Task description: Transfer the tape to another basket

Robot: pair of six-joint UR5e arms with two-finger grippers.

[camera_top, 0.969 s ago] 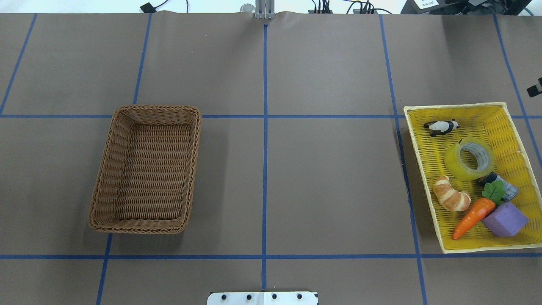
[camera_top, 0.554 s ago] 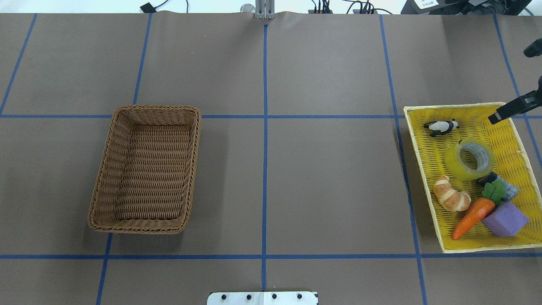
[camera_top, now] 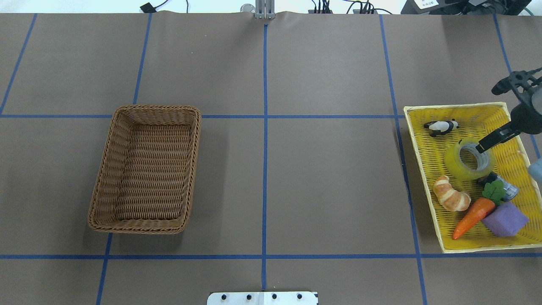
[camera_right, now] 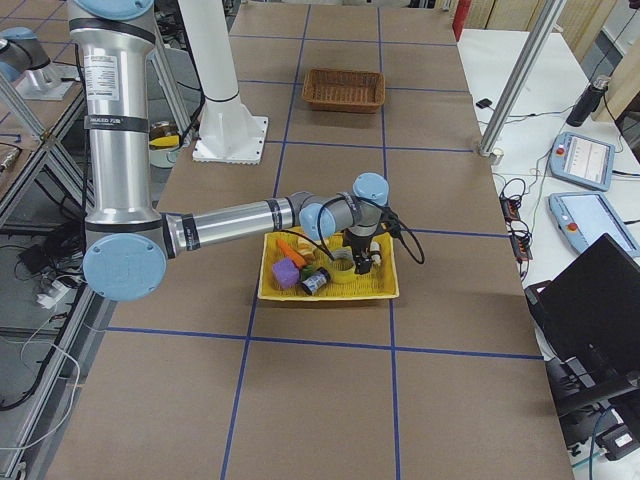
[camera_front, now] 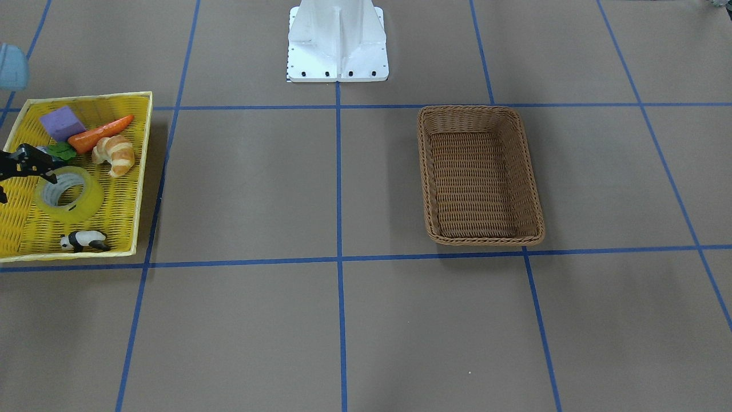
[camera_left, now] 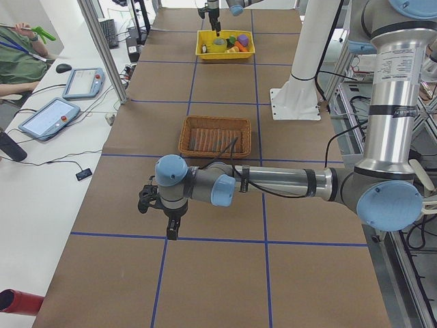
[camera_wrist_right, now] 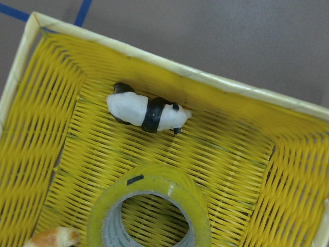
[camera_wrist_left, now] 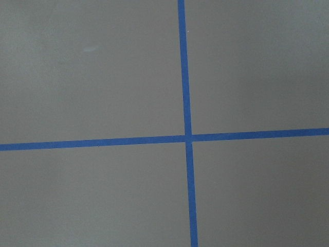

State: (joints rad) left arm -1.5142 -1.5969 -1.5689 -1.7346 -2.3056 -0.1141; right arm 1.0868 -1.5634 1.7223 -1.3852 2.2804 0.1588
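Tape (camera_top: 455, 163): not yet gripped, lying flat in the yellow tray (camera_top: 474, 113); whole carry seemingly left to do. Right jaws spread wide, clasping nothing, one finger (camera_top: 493, 140) hanging over the tape's core, the other just beyond the tape, inside the tray's rim; touching the tape or not, cannot tell. Left jaws far from the tape, over the counter (camera_top: 322, 178); spread wide. Basket (camera_top: 146, 169) well apart from the tape, nothing in it.

I see the basket (camera_top: 146, 169) mid-left of the overhead view, the tape (camera_top: 455, 165) inside the tray (camera_top: 425, 148) at the right edge.
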